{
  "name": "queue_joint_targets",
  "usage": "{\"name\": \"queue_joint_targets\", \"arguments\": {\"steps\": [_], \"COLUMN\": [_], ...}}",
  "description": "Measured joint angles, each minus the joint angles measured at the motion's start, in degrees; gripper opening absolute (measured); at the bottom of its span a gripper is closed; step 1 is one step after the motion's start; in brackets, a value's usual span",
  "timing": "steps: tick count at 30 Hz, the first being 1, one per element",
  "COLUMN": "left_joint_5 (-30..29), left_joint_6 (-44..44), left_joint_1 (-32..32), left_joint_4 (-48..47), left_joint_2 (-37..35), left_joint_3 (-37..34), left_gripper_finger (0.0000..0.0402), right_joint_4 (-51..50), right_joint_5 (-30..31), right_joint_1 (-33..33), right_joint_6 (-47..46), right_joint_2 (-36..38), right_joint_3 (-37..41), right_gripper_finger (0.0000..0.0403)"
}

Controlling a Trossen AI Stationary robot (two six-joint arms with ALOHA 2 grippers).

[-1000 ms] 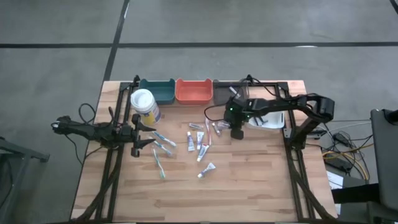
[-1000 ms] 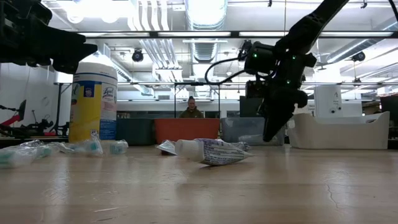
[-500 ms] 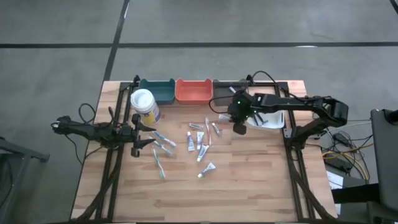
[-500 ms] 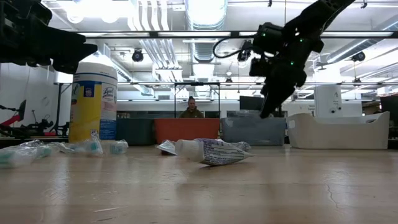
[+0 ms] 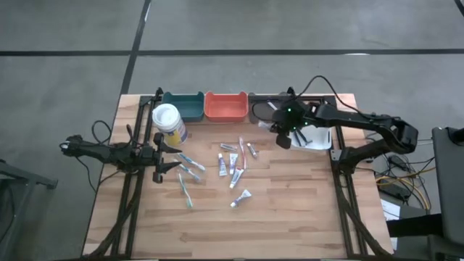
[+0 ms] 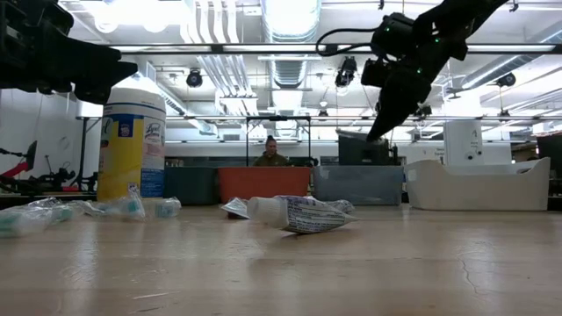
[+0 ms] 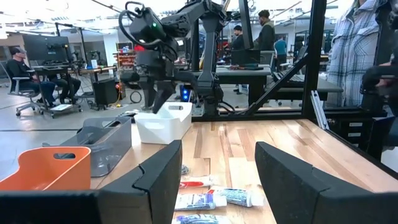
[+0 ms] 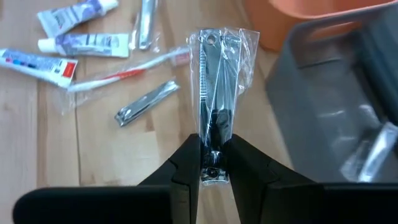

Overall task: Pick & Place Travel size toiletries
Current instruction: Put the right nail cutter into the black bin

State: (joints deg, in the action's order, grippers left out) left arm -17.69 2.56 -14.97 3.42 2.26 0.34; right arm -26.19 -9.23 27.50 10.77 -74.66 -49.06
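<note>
My right gripper is shut on a metal nail clipper in a clear wrapper. It hangs in the air over the table's far right part, beside the grey bin. The other travel size toiletries lie flat on the wood at mid-table: small tubes, a wrapped toothbrush and a second, bare nail clipper. My left gripper waits open and level at the table's left, with nothing between its fingers. My right gripper pinches the wrapped nail clipper at its near end between its two fingers. The fingers lie along the clipper, slanting down from the table's right. The clipper sticks out past the fingertips, lifted clear of the table.
Teal, orange and grey bins line the far edge; a white bin stands at the right. A tall wipes canister stands far left. More toothbrushes lie by the left gripper. People sit and stand in the room beyond.
My right gripper has risen well clear of the table and gone toward the far right, over toward the grey and white bins. It has stayed shut on the wrapped nail clipper and carried it along.
</note>
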Motion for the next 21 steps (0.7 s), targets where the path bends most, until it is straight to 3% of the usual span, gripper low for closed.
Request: {"name": "queue_joint_targets", "arguments": {"steps": [14, 21], "left_joint_5": [0.0, 0.0], "left_joint_6": [0.0, 0.0], "left_joint_1": [0.0, 0.0], "left_joint_4": [0.0, 0.0], "left_joint_2": [0.0, 0.0], "left_joint_3": [0.0, 0.0], "left_gripper_finger": [0.0209, 0.0209], "right_joint_4": [1.1, 3.5], "right_joint_5": [0.0, 0.2], "right_joint_1": [6.9, 8.4], "right_joint_6": [-0.2, -5.7], "right_joint_2": [3.2, 2.7], "right_joint_3": [0.0, 0.0], "right_gripper_finger": [0.0059, 0.0059]}}
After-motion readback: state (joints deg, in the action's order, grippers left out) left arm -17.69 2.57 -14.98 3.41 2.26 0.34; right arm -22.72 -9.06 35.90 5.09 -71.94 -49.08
